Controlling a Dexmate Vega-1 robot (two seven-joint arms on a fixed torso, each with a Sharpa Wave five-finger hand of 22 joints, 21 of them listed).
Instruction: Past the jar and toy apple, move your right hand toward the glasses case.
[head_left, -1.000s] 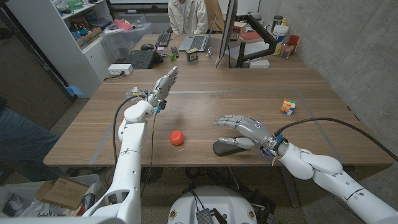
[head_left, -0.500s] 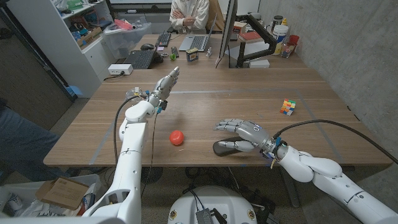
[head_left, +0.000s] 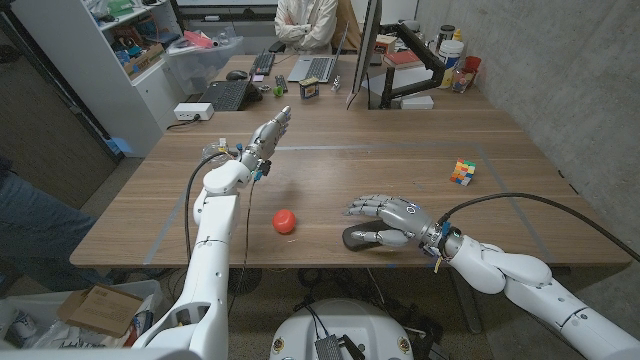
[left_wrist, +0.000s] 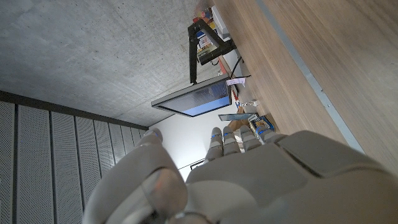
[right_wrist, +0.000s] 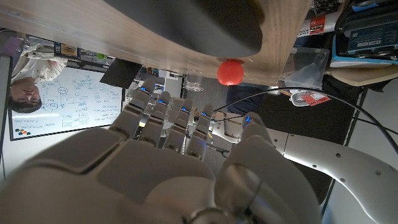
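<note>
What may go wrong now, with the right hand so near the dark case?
1. The right hand hovers over the case, fingers spread; lowering it carelessly might push the case off the near table edge.
2. The toy apple lies left of the case; a sideways sweep could roll it away.

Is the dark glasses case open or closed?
Closed. The glasses case lies on the table as one smooth dark shell under the right hand, with no lid lifted.
</note>
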